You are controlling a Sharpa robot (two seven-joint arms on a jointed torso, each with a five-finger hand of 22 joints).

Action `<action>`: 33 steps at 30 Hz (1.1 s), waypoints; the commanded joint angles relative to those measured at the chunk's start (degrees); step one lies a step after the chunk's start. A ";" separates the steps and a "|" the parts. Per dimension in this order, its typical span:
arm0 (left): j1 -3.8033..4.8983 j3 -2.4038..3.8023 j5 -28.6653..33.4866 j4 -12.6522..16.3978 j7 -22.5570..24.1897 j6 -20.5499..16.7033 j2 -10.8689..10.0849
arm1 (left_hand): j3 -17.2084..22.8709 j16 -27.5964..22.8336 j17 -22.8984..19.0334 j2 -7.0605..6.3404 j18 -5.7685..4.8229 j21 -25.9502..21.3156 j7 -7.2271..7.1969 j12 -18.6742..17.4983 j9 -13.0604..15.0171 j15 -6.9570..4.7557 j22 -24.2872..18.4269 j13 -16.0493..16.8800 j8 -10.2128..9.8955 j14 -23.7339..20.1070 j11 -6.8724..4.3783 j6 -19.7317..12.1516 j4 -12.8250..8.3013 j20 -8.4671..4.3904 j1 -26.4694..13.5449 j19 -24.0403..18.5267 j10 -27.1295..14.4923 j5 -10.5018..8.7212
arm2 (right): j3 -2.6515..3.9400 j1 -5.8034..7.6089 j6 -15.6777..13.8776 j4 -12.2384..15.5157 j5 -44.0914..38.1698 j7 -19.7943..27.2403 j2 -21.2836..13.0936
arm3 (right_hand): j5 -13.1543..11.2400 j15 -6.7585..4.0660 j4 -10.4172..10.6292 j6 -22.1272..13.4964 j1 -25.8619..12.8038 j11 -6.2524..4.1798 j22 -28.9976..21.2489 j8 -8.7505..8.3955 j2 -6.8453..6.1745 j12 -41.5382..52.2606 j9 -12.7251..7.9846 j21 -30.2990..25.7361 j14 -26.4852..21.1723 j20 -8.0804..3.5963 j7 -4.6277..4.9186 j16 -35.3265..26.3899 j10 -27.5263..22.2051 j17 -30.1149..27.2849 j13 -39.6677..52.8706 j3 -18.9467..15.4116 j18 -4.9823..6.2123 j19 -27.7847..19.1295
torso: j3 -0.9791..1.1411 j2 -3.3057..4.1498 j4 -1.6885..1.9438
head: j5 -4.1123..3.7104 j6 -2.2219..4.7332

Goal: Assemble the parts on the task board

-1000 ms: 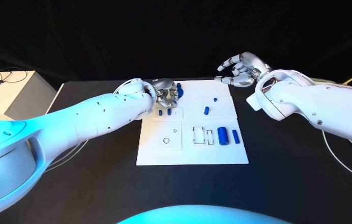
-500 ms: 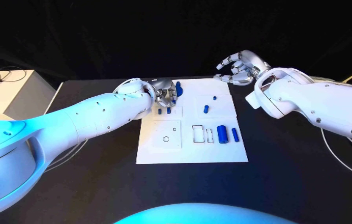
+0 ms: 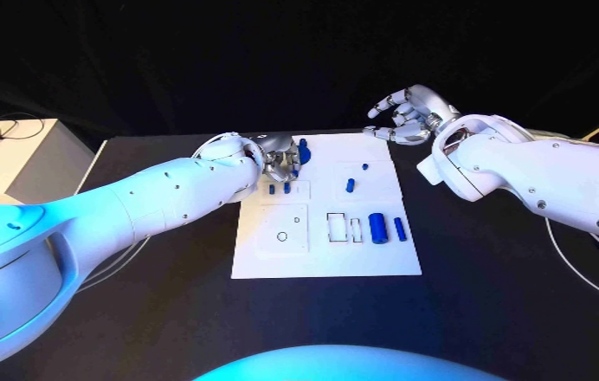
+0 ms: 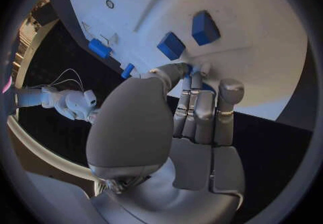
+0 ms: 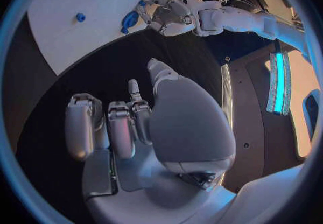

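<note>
Smooth white arms (image 3: 138, 203) dotted with small screws, each ending in a silver hand (image 3: 412, 114)

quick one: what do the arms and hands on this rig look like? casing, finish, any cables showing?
Both arms are smooth, rounded glossy white shells with small dark screw points along the casing. The left hand and right hand are silver-grey metal with segmented fingers and a broad, smooth grey housing on the back. A thin pale cable runs beside the right arm.
</note>
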 commanded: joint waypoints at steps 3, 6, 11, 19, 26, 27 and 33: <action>-0.11 -0.07 -0.32 -0.16 0.75 -0.60 0.32 | 1.32 0.98 1.65 0.66 -0.64 1.47 -0.27 -0.56 0.21 -0.46 1.88 0.07 -0.25 1.82 -0.51 1.79 -0.81 -0.32 0.35 1.31 2.26 -0.23 | 0.03 -0.02 0.37 0.20 -0.30 0.53 0.04 | 0.21 -0.31 0.11 -0.28 -0.33 -0.18 6.00 0.21 0.16 -0.02 0.07 -0.16 5.87 -0.15 -0.03 0.24 -0.01 15.05 9.27 0.16 0.10 2.11 | -0.01 0.01 0.02 | -0.07 -0.02; -0.12 -0.08 -0.20 -0.21 1.24 -1.47 0.33 | 1.88 1.38 2.53 0.86 -0.80 2.11 -0.44 -0.93 0.36 -0.73 2.74 0.10 -0.29 2.68 -0.78 2.54 -1.34 -0.55 0.21 1.84 3.26 -0.27 | 0.04 -0.02 0.38 0.23 -0.30 0.52 0.03 | 0.21 -0.31 0.11 -0.28 -0.33 -0.18 6.00 0.21 0.16 -0.02 0.07 -0.16 5.87 -0.15 -0.03 0.24 -0.01 15.05 9.27 0.16 0.10 2.11 | -0.03 -0.01 0.05 | -0.09 0.01; -0.14 -0.09 0.54 -0.17 2.34 -3.47 0.22 | 2.84 1.87 3.80 1.25 -1.18 3.50 -0.70 -1.72 0.68 -1.14 4.74 0.16 -0.28 4.00 -1.20 4.01 -2.25 -0.99 -0.11 3.19 5.14 -0.23 | 0.04 -0.02 0.39 0.28 -0.31 0.51 0.00 | 0.23 -0.31 0.14 -0.26 -0.36 -0.18 6.07 0.26 0.18 0.01 0.07 -0.08 5.87 -0.15 -0.04 0.24 0.04 15.05 9.30 0.17 0.08 2.14 | -0.02 -0.05 0.03 | -0.06 0.06; -0.41 -0.02 3.64 0.69 4.90 -7.24 -0.65 | 3.85 2.36 5.42 1.41 -1.70 5.20 -0.89 -3.45 1.04 -1.54 7.24 0.29 -0.69 5.66 -1.56 5.47 -3.54 -1.59 -1.04 5.03 7.42 -0.18 | 0.04 -0.01 0.40 0.27 -0.35 0.53 -0.01 | 0.23 -0.31 0.14 -0.26 -0.36 -0.18 6.07 0.26 0.18 0.01 0.07 -0.08 5.87 -0.15 -0.04 0.24 0.04 15.05 9.30 0.17 0.08 2.14 | -0.05 -0.10 0.01 | -0.14 0.31; -0.52 0.50 5.87 2.50 5.76 -8.34 -2.47 | 4.33 2.39 5.59 1.31 -1.76 5.41 -0.75 -4.65 1.08 -1.51 7.46 0.20 -1.18 6.01 -1.42 5.57 -4.06 -1.65 -1.50 5.26 7.72 -0.13 | 0.04 -0.01 0.41 0.26 -0.38 0.51 -0.10 | 0.25 -0.32 0.14 -0.22 -0.36 -0.19 6.06 0.32 0.19 0.06 0.09 -0.09 5.87 -0.15 -0.05 0.24 0.09 15.05 9.34 0.20 0.08 2.14 | -0.08 -0.11 0.14 | -0.22 0.58; -0.53 0.68 6.09 2.82 5.77 -8.20 -2.79 | 4.38 2.37 5.55 1.29 -1.77 5.43 -0.72 -4.85 1.08 -1.48 7.49 0.17 -1.25 6.01 -1.39 5.58 -4.10 -1.63 -1.60 5.28 7.74 -0.14 | 0.04 -0.01 0.41 0.27 -0.38 0.50 -0.12 | 0.25 -0.32 0.14 -0.22 -0.36 -0.19 6.06 0.32 0.19 0.06 0.09 -0.09 5.87 -0.15 -0.05 0.24 0.09 15.05 9.34 0.20 0.08 2.14 | -0.06 -0.11 0.14 | -0.21 0.59; -0.51 1.51 6.95 4.81 5.02 -6.21 -4.90 | 4.47 2.32 5.40 1.27 -1.79 5.48 -0.69 -5.23 1.11 -1.45 7.57 0.14 -1.37 5.99 -1.36 5.64 -4.22 -1.61 -1.76 5.33 7.87 -0.15 | 0.04 -0.01 0.45 0.28 -0.41 0.42 -0.27 | 0.25 -0.32 0.14 -0.22 -0.36 -0.19 6.06 0.32 0.19 0.06 0.09 -0.09 5.87 -0.15 -0.05 0.24 0.09 15.05 9.34 0.20 0.08 2.14 | -0.06 -0.14 0.17 | -0.15 0.64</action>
